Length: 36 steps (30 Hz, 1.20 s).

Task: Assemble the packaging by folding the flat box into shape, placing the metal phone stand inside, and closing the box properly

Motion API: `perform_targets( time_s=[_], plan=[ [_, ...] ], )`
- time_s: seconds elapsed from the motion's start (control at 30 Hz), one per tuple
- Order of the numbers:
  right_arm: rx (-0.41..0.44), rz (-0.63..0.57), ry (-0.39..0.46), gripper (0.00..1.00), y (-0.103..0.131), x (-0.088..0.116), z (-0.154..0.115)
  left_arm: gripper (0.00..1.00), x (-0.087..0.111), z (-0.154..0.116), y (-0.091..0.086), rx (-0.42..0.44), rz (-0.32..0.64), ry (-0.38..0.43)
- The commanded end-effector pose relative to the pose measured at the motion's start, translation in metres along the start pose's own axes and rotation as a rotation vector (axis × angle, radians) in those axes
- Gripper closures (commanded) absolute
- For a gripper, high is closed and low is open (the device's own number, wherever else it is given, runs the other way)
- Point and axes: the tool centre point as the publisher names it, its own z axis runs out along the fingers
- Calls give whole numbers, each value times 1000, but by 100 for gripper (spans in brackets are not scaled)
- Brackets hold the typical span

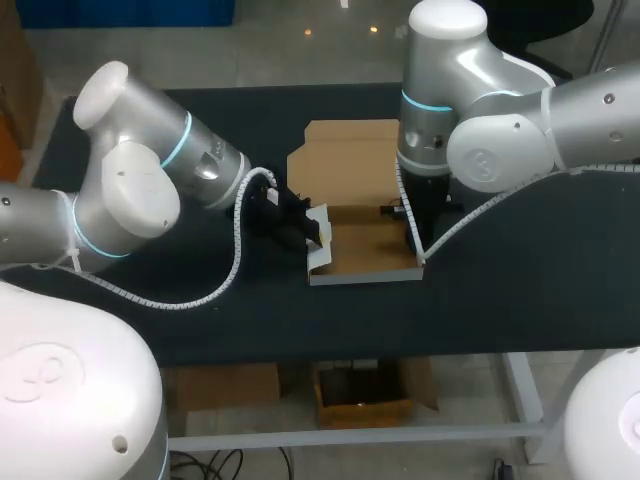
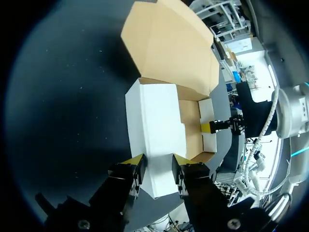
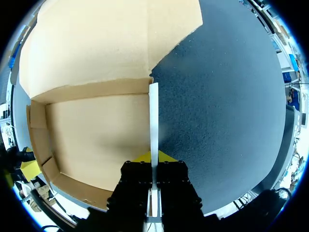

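As the box (image 1: 362, 250) sits open on the table (image 1: 520, 300), its lid flap (image 1: 350, 150) back behind it, we've got the right gripper (image 3: 153, 158) pinched narrow on the right wall (image 3: 153, 111), one finger on each side. Our left gripper (image 2: 157, 163) is partly open at the left wall (image 2: 154, 130), which leans outward between the tips.
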Motion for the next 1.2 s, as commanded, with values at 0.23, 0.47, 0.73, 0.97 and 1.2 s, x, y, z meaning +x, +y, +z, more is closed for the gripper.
perform_targets(
  time_s=[0.23,0.47,0.73,0.97,1.2],
  plan=[
    [4,0,-4,100,0,1,-1,61,2,13,-1,53,-37,-182],
    [4,0,-4,100,0,1,-1,62,-3,18,-12,74,-71,-267],
    [4,0,-4,100,0,1,-1,65,-5,26,-20,96,-90,-375],
    [4,0,-4,100,0,1,-1,71,-8,32,-20,91,-105,-440],
    [4,0,-4,100,0,1,-1,70,-12,32,-19,65,-131,-518]
  ],
)
